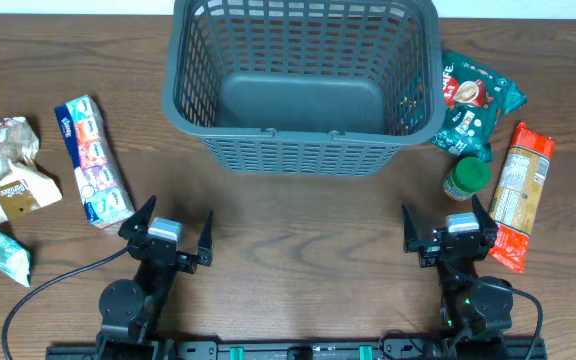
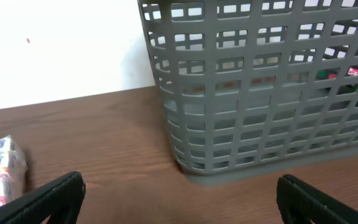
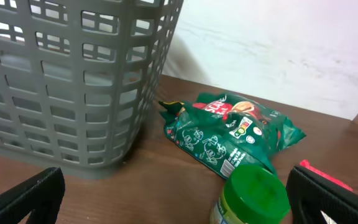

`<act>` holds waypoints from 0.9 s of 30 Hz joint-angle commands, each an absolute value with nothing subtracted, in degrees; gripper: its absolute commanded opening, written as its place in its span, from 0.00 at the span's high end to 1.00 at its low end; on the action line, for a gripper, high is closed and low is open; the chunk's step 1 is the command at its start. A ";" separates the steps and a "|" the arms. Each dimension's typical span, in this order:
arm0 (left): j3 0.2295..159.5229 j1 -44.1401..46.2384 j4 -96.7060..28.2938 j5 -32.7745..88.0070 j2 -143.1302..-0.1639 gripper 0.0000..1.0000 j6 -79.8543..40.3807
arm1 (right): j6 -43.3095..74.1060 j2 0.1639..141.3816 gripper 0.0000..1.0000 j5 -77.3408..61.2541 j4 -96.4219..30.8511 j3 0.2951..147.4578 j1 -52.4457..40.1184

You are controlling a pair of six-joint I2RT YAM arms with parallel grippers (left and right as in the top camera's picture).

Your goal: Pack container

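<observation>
Left gripper: at the near left of the tabletop; jaws spread wide, holding nothing.
Right gripper: at the near right; jaws likewise wide apart and empty.
Blue packet: small, at the near left edge, well apart from the basket.
Paper bag: crumpled, at the left, just beyond the blue packet.
Colourful pack: long, lying flat just to the right of the paper bag, near the left gripper.
Orange packet: long, lying flat at the right edge.
Green-lidded jar: upright, just beyond the right gripper, beside the orange packet.
Green bag: soft and crinkled, beyond the jar, close against the basket's right wall.
Basket: far centre of the tabletop, upright, mouth up, its grey base bare.
Basket handling: probably light and fairly stiff, though the slotted walls may flex; likely to slide on the smooth wood if bumped.
Where to hold: too broad to span, so pinch the near rim or a wall bar.
</observation>
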State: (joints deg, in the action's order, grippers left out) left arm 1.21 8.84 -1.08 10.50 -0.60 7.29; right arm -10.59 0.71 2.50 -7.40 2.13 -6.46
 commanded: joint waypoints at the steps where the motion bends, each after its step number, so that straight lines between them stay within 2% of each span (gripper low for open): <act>1: 0.23 8.71 -3.16 11.14 -0.23 0.02 6.74 | -10.37 0.32 0.01 2.31 -7.27 1.80 -5.98; 27: 0.23 8.71 -3.16 11.11 -0.23 0.02 6.76 | -10.37 0.32 0.01 2.31 -7.27 1.80 -5.98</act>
State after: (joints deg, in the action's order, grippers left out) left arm 1.21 8.84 -1.08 10.50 -0.60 7.29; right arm -10.59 0.71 2.50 -7.40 2.13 -6.46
